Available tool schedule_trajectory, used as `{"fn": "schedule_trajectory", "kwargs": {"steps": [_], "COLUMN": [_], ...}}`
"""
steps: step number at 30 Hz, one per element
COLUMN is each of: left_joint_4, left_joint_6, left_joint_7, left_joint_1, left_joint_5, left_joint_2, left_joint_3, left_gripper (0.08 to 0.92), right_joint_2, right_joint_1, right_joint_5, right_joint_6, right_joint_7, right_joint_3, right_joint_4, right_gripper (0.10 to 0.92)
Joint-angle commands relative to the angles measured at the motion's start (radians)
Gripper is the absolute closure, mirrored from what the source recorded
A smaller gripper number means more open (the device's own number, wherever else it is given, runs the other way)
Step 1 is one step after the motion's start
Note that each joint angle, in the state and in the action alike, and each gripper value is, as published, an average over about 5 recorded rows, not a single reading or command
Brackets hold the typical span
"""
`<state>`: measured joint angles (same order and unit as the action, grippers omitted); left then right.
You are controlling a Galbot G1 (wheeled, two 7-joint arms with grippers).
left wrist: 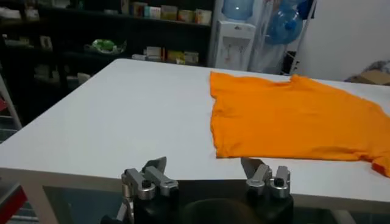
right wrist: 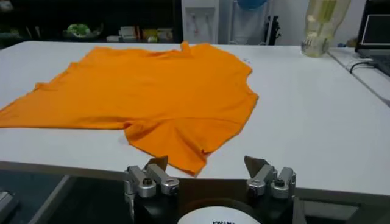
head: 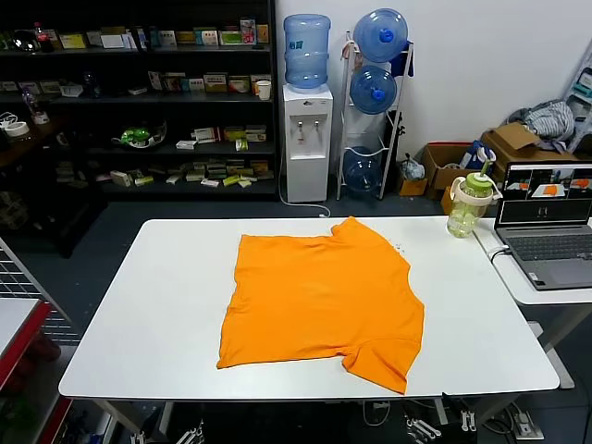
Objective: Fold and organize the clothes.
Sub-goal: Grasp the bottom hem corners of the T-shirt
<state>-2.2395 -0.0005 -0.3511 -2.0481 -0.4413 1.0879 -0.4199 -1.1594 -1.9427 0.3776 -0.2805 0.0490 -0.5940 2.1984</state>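
Note:
The orange T-shirt [head: 319,301] lies spread flat on the white table [head: 148,305], plain side up, no lettering showing. One sleeve [head: 381,361] points at the table's near edge. The tips of both grippers show at the bottom edge of the head view. My left gripper [left wrist: 205,167] is open and empty, below the table's near edge, short of the shirt's hem corner [left wrist: 220,152]. My right gripper [right wrist: 207,164] is open and empty, at the near edge just before the shirt's sleeve [right wrist: 177,143].
A clear green-lidded bottle [head: 469,203] stands at the table's far right corner. An open laptop [head: 546,227] sits on a side table to the right. Shelves [head: 139,102], a water dispenser [head: 305,139] and water jugs stand behind.

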Motion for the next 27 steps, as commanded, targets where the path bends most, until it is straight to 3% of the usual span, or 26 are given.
{"fn": "schedule_trajectory", "kwargs": {"steps": [1,10,18,27], "left_joint_4": [0.014,0.162,0.264,0.295], "left_joint_6": [0.034,0.125,0.136,0.149], "left_joint_7": [0.014,0.07,0.064,0.048], "left_joint_1": [0.075,0.358,0.434,0.47], "left_joint_5": [-0.052,-0.121,-0.125,-0.126], "left_joint_2": [-0.004,0.022,0.033,0.06], "left_joint_3": [0.0,0.071,0.134,0.155], "left_gripper": [0.177,0.177,0.177,0.177], "right_joint_2": [-0.002,-0.031,-0.051,-0.069], "right_joint_1": [0.028,0.243,0.348,0.375], "right_joint_5": [-0.005,-0.008,0.003,-0.007], "right_joint_6": [0.012,-0.023,-0.035,-0.055], "right_joint_7": [-0.011,0.083,0.105,0.109], "right_joint_3": [0.01,0.107,0.163,0.202], "right_joint_4": [-0.013,-0.119,-0.233,-0.27], "right_gripper": [0.203,0.203,0.203,0.203]}}
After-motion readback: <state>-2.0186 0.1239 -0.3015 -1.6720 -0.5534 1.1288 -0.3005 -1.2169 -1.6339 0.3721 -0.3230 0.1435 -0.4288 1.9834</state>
